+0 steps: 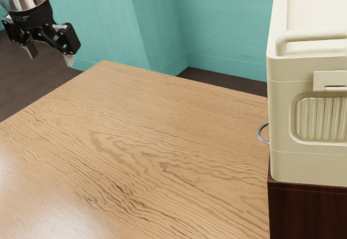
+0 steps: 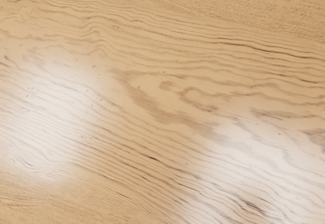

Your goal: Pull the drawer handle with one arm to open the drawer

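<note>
Exterior view: the black 2-finger gripper, spread and empty, should meet the curved grey metal handle squarely, straddle it, clench, then pull straight back.

Box on cabinet, handle and table alongside

Brown wavy grain across tabletop

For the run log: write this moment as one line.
end effector: open, empty, away from handle | handle: untouched | drawer: cannot tell | next: probably approach handle
</note>
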{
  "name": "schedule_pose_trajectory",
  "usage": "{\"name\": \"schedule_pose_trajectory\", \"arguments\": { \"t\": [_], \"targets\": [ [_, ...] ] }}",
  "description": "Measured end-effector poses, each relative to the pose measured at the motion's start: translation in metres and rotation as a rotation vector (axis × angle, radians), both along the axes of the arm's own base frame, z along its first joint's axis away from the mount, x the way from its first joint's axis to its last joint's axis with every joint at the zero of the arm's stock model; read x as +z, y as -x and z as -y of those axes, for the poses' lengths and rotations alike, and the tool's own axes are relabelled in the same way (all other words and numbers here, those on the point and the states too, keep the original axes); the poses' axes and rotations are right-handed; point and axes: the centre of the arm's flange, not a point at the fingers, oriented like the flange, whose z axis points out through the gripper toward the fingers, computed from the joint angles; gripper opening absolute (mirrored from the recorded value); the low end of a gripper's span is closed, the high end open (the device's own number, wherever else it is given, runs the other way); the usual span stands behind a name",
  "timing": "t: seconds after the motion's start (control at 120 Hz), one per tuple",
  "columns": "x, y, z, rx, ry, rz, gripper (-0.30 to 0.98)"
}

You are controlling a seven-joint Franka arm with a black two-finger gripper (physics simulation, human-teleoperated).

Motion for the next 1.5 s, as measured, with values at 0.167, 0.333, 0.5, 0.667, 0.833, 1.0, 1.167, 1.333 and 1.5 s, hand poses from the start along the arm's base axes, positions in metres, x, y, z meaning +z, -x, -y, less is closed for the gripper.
{"name": "schedule_pose_trajectory", "arguments": {
  "t": [0.167,0.333,0.5,0.667,0.833,1.0,1.167,1.333,1.5],
  "targets": [
    [-0.008,-0.007,0.025,-0.037,0.005,-0.02,0.69],
    [-0.035,-0.023,0.047,-0.073,0.023,-0.089,0.69],
    [-0.055,-0.034,0.041,-0.089,0.026,-0.127,0.69],
    [-0.068,-0.051,0.033,-0.249,0.01,-0.145,0.69],
    [-0.079,-0.062,0.062,-0.496,-0.003,-0.181,0.69],
    [-0.093,-0.081,0.093,-0.806,0.007,-0.195,0.69],
    [-0.103,-0.09,0.112,-1.057,-0.021,-0.222,0.69],
    [-0.118,-0.103,0.131,-1.328,-0.055,-0.212,0.69],
    [-0.133,-0.111,0.144,-1.559,-0.046,-0.175,0.69]
  ]
}}
